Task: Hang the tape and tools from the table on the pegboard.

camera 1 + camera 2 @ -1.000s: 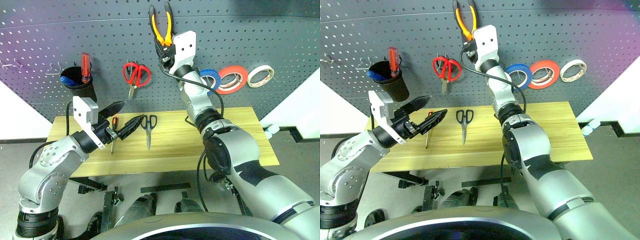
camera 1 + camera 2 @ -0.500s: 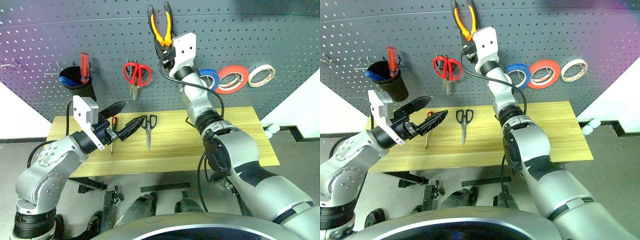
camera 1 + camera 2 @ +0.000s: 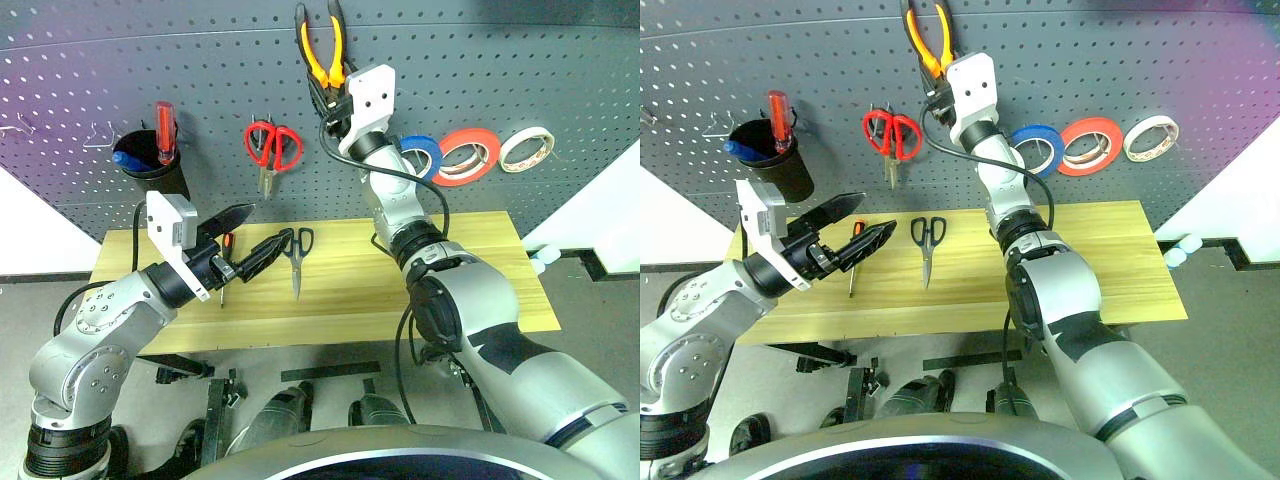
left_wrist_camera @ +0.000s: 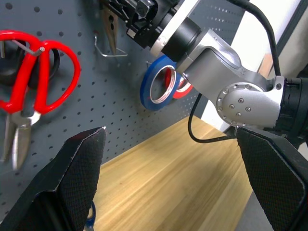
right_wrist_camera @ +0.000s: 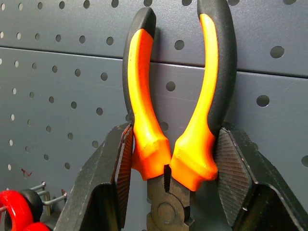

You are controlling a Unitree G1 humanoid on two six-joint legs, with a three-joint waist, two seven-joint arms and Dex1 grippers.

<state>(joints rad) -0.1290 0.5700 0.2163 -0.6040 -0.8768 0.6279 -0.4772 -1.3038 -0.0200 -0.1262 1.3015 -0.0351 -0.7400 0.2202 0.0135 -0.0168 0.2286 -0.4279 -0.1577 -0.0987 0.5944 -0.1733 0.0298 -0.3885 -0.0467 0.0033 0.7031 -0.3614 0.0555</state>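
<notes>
The pliers, with orange-and-black handles pointing up, are held high against the pegboard. My right gripper is shut on them just above the pivot, one finger on each side. The blue tape hangs on the board to the right of that arm. The dark-handled scissors and the small screwdriver lie on the table. My left gripper hovers open above the table's left part, over the screwdriver and just left of the scissors, with nothing in it.
Red scissors hang on the board left of the pliers. A black cup with a red screwdriver is at far left. A red-orange roll and a cream roll hang right of the blue tape. A bare wire hook sticks out below the pliers.
The right gripper has barely moved with the pliers against the board. The left arm, scissors and screwdriver have stayed where they were.
</notes>
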